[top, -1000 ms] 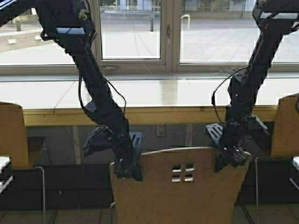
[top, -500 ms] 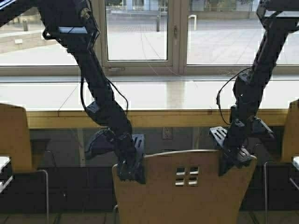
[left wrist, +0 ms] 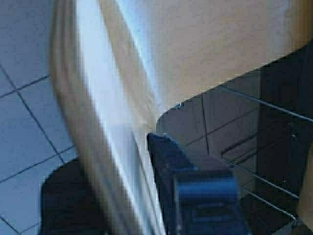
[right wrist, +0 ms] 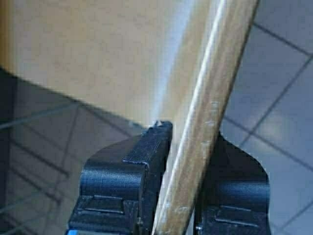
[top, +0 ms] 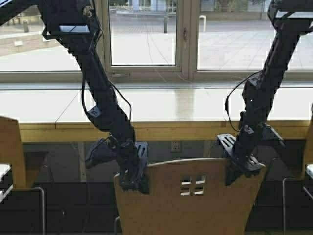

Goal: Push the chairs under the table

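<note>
**Base creeps forward, chair in tow**

Since a second ago the robot has driven closer: the table (top: pixel 161 131) edge sits lower in view. The left gripper (top: pixel 133 177) pinches the chair (top: pixel 188 198) backrest's left edge; the right gripper (top: pixel 240 172) clamps its right edge (seemingly firm). Keep both grips level and push straight, so the chair slides under squarely.

Tan plywood chair (top: pixel 190 200) upright, backrest facing table (top: pixel 161 105), 4 cutouts
</note>
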Tool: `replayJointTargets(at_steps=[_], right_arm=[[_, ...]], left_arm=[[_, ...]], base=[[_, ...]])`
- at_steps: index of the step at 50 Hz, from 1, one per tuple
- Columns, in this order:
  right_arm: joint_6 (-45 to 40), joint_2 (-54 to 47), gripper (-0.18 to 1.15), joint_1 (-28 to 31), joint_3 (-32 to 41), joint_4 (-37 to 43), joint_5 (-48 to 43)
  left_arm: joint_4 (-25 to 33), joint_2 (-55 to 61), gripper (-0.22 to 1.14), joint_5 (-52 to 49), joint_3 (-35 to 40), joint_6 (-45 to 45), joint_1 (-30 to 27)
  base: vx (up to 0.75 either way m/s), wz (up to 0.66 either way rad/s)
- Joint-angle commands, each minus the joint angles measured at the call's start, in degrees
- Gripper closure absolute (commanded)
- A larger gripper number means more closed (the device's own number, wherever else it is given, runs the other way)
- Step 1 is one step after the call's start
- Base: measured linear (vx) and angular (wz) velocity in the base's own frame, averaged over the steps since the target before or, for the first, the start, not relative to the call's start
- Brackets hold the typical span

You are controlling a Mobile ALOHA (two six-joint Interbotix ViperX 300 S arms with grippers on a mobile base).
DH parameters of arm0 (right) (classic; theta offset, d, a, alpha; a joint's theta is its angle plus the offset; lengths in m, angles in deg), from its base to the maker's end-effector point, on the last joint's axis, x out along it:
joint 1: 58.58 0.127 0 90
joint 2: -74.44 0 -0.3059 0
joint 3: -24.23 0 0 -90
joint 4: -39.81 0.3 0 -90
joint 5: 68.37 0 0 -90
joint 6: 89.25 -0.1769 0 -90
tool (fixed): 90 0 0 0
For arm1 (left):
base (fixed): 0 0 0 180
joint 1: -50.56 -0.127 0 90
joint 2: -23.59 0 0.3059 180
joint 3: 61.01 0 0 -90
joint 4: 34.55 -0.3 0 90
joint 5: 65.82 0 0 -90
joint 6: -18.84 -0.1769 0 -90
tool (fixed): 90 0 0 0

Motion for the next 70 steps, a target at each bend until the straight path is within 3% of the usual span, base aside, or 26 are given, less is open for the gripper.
replayJointTargets(at_steps=[1,33,48,70], right_arm=[[1.7,1.1,0.85,1.2,-0.2,-0.5,0.1],[1.9,-0.1,0.85,2.7,0.3,-1.5,-1.3],[2.0,2.2,0.85,4.5,-3.4,-2.5,-1.6],[2.0,3.1,0.86,5.4,-4.5,-2.6,-1.8]], left_arm=[[-0.5,-1.5,0.87,1.3,0.7,-1.0,-0.6],[-0.6,-3.3,0.87,3.5,-1.7,-1.7,-3.9],[-0.6,-5.2,0.87,3.2,-5.4,-1.6,-4.0],[-0.6,-5.2,0.87,3.2,-5.3,-1.7,-4.5]], base=[[0.21,0.00],[0.22,0.05],[0.23,-0.02],[0.21,0.01]])
